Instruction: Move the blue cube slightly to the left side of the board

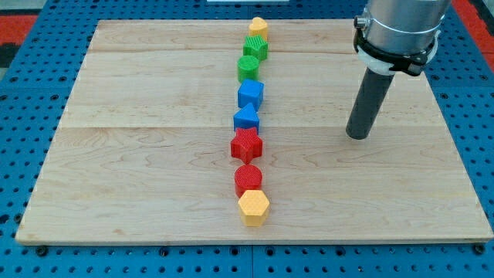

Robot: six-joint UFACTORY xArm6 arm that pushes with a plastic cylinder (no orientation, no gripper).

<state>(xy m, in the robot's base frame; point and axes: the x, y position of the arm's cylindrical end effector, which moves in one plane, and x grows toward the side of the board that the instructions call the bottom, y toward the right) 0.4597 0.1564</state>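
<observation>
The blue cube point(251, 94) sits in a line of blocks running down the middle of the wooden board point(139, 154). Just below it is a blue triangular block point(246, 118). Just above it is a green round block point(248, 67). My tip point(357, 136) rests on the board far to the view's right of the line, level with the red star point(247, 144), touching no block.
The line also holds a yellow block point(258, 27) and a green star-like block point(255, 46) at the top, a red round block point(248, 179) and a yellow hexagon point(253, 207) at the bottom. A blue pegboard point(31, 93) surrounds the board.
</observation>
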